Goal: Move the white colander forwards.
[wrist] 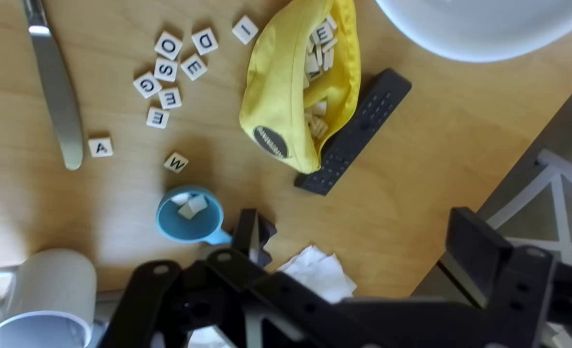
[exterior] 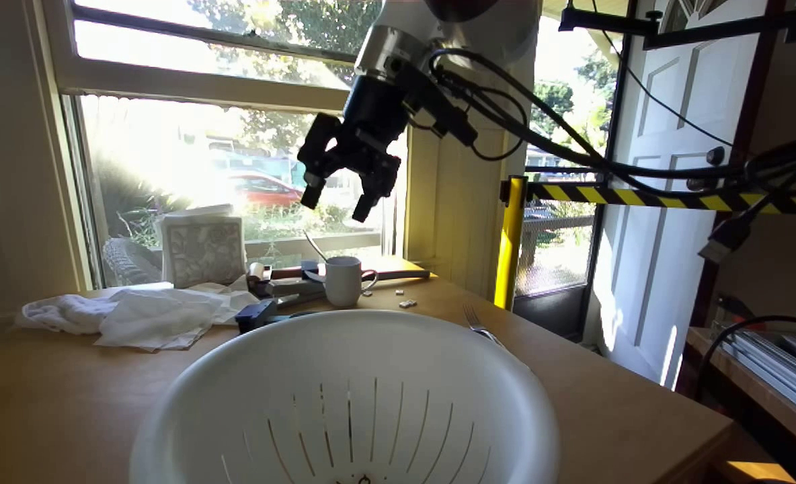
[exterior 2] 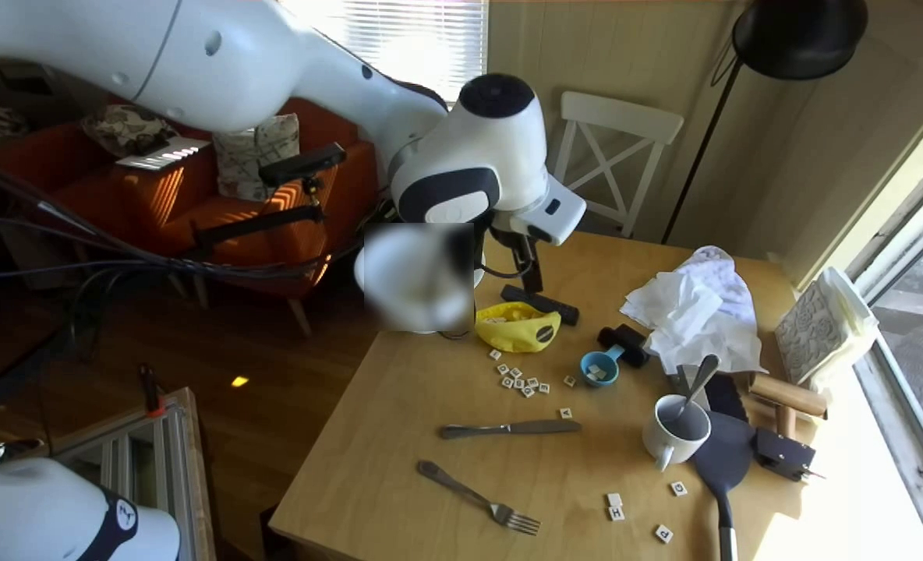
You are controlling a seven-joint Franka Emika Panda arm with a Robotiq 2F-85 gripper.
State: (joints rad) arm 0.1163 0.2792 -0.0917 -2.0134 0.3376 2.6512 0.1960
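The white colander (exterior: 344,356) stands upright near the camera in an exterior view, with slits in its bowl. In an exterior view it appears as a blurred white shape (exterior 2: 415,280) at the table's edge beside the arm. Part of its rim shows at the top right of the wrist view (wrist: 484,29). My gripper (exterior: 336,203) is open and empty, raised above the table beyond the colander. Its fingers are wide apart in the wrist view (wrist: 353,227), and nothing is between them. In an exterior view, only part of the gripper (exterior 2: 530,269) shows below the wrist.
A yellow pouch (wrist: 295,92) with letter tiles lies against a black remote (wrist: 363,125) beside the colander. A blue scoop (wrist: 189,212), white mug (exterior 2: 676,432), knife (exterior 2: 512,428), fork (exterior 2: 481,499), loose tiles, spatula (exterior 2: 723,456) and white cloth (exterior 2: 687,312) are on the table.
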